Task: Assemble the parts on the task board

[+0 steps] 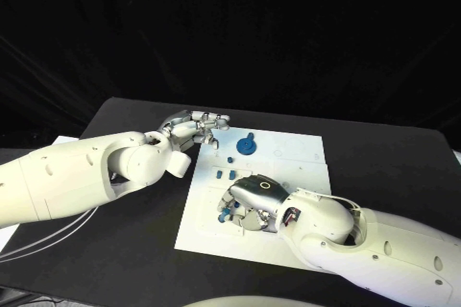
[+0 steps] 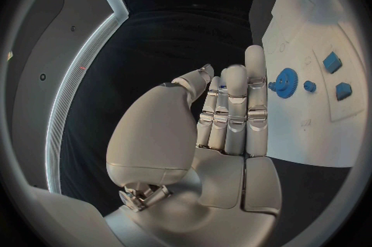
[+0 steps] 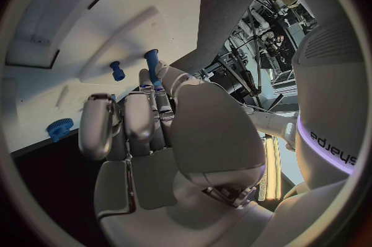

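One white board (image 1: 288,154) lies flat on the black matte table (image 1: 125,254), rectangular, smooth, with shallow recesses. Blue plastic parts on it: one round toothed gear (image 1: 248,146) with a short stub at the far end; two small blocky pieces (image 1: 232,160) side by side near the board's middle, one more small piece (image 1: 232,174) just farther; one blue piece (image 1: 224,216) at the near left by the right hand. The left wrist view shows the same gear (image 2: 286,82), a small peg (image 2: 309,85) beside it, and two square blocks (image 2: 332,62) farther along the board.

Left hand (image 1: 197,128), silver metal on a glossy white arm, hovers off the board's far-left corner, above the table. Fingers (image 2: 234,112) straight and pressed close together, thumb folded in beside them, nothing held; narrow, closed pose.

Right hand (image 1: 254,197) is palm-down over the near half of the board, back of the hand smooth silver. In the right wrist view its fingers (image 3: 138,115) curl down toward the white surface, with an upright blue peg (image 3: 152,64) right at the fingertips and a second short blue peg (image 3: 117,70) just beside it, standing on the board. Cannot tell whether the fingers actually pinch the upright peg or only touch it. Gear (image 3: 59,129) lies apart, at the board's edge.
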Robot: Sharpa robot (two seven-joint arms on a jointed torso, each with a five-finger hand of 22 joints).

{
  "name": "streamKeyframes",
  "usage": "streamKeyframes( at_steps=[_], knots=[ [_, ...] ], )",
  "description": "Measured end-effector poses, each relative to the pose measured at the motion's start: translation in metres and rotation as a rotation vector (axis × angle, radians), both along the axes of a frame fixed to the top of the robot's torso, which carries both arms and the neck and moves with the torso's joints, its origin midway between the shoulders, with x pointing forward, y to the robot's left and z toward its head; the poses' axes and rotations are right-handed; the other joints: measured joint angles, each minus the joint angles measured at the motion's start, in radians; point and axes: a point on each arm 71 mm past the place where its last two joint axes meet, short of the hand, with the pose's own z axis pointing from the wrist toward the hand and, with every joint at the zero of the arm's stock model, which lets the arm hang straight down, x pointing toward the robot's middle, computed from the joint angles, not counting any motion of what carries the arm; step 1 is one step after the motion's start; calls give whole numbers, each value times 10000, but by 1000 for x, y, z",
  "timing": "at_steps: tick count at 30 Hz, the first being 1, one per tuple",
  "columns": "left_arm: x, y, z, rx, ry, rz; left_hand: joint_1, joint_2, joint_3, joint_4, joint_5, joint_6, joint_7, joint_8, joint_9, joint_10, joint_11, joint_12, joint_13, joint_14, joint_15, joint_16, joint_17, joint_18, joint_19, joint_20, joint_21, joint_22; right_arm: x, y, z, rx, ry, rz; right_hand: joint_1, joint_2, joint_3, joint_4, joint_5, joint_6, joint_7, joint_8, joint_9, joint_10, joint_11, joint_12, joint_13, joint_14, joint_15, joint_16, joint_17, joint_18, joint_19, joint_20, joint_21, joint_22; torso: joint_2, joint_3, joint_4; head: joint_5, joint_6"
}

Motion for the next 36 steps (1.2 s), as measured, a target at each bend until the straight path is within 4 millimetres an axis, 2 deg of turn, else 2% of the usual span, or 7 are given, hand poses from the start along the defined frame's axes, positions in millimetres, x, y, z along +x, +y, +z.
streamKeyframes(
  at_steps=[10,15,16,17,20,29,36],
  knots=[
    [0,0,0,1,2,-1,0,0,0,0,0,0,0,0,0,0,0,0,0,0,0,0,0,0,0,0,0,0,0,2,-1,-104,8,0,-70,-70,-14,13,-4,-124,76,-103,15,-6,8,-80,8,0,0,-21,-138,-1,-6,6,-19,-134,-6,-5,0,22,-23],
    [0,0,0,1,2,-3,0,0,0,0,0,0,0,0,0,0,0,0,-1,0,0,0,0,1,0,0,0,0,0,3,-4,-233,74,-31,-564,-560,-504,158,77,-1339,373,-270,-291,-1335,361,-193,-37,-35,290,-634,-862,13,-492,274,-487,-866,-7,-3,0,24,-19],
    [0,0,0,2,3,-4,0,0,0,0,0,0,0,0,0,0,0,0,0,0,0,0,0,1,0,0,0,0,0,3,-5,-252,88,-39,-643,-639,-661,167,93,-1618,407,-270,-372,-1656,432,-193,-37,-36,291,-716,-964,146,-545,327,-559,-974,-8,-2,0,24,-17],
    [0,0,0,2,3,-4,0,0,0,0,0,0,0,0,0,0,0,0,0,0,0,0,0,1,0,0,0,0,0,3,-5,-259,94,-49,-662,-658,-827,176,93,-1846,414,-270,-443,-1977,485,-193,-37,-49,353,-766,-1030,155,-581,363,-599,-1039,-9,-2,0,24,-15],
    [0,0,0,3,3,-3,0,0,0,0,0,0,0,0,0,0,0,0,-1,0,0,0,0,0,0,0,0,0,0,3,-5,-253,92,-65,-661,-657,-1232,184,93,-2187,392,-270,-555,-2557,584,-193,-37,-53,379,-776,-1121,155,-612,394,-618,-1118,-9,0,-1,20,-7],
    [0,0,0,7,4,3,0,0,0,0,0,0,0,0,0,0,0,0,7,0,0,0,1,1,0,0,0,0,-1,-8,-1,126,-92,-297,-659,-655,-1575,225,93,-2231,410,-270,-574,-2585,604,-60,-20,-19,413,-776,-1172,155,-612,394,-618,-1119,-12,6,-6,-30,30],
    [0,1,0,12,3,15,0,0,0,0,0,0,0,0,0,0,0,0,6,0,0,0,0,0,0,0,0,1,1,-38,15,904,-304,-930,-426,-416,-1792,278,93,-1831,515,-192,-546,-1771,476,392,21,-19,413,-775,-1226,154,-611,394,-617,-1092,-12,12,-19,-159,108]
  ],
)
